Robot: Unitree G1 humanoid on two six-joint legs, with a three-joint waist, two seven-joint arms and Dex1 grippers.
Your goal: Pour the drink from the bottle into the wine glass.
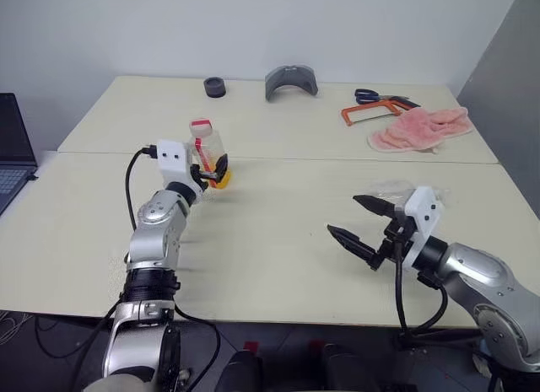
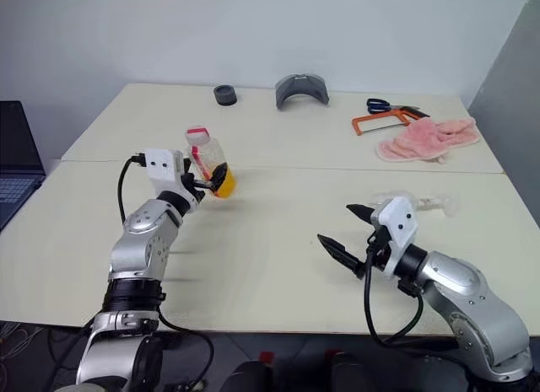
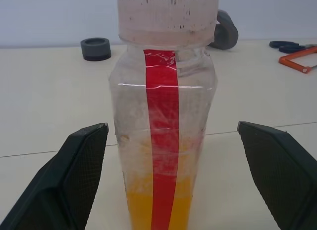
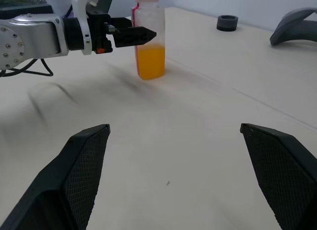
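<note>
The left gripper (image 1: 218, 168) gapes around the upright bottle (image 1: 205, 147); right of the bottle, the right gripper (image 1: 361, 223) is spread, empty.

Bottle (image 3: 166, 121) base cut off below

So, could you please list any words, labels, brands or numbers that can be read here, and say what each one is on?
No text can be read anywhere.
Bottle: its red label strip is plain, with no lettering.
Bottle cap: small dark specks, not readable as characters.
Laptop: its keys are too small to read.
The white mounts by the fingers, the saw and the cloth bear no print that shows.
</note>
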